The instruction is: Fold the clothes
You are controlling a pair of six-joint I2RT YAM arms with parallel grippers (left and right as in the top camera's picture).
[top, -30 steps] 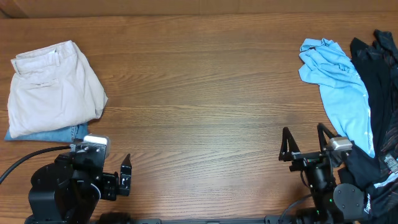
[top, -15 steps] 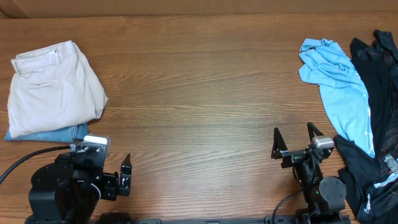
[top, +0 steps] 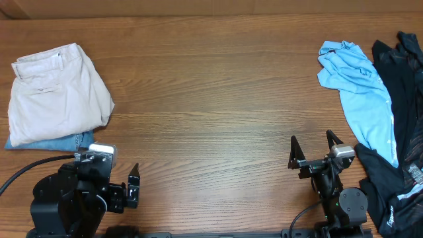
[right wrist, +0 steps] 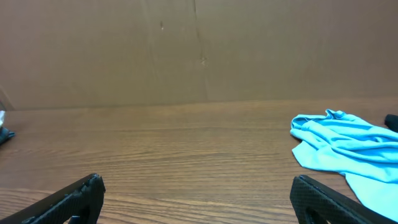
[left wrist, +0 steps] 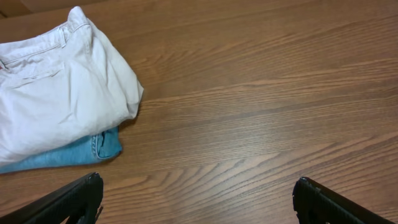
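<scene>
The jeans (top: 76, 141) are mostly buried under the folded beige shorts (top: 58, 92) at the desk's (top: 211, 99) far-left corner, just a blue strip peeking out; dark clothes (top: 404, 79) run off the right edge beside the light blue shirt (top: 360, 89); the right gripper (top: 311, 141) has slid left off that pile since a second ago, while the left gripper (left wrist: 198, 200) hasn't budged; both gape wide, holding nothing; the left wrist view catches the shorts, the right wrist gets the shirt and just a sliver of the shorts.

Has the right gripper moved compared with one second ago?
Yes. In the overhead view the right gripper has shifted sideways, away from the blue shirt, which has stayed in place; a wider gap now separates them.
</scene>
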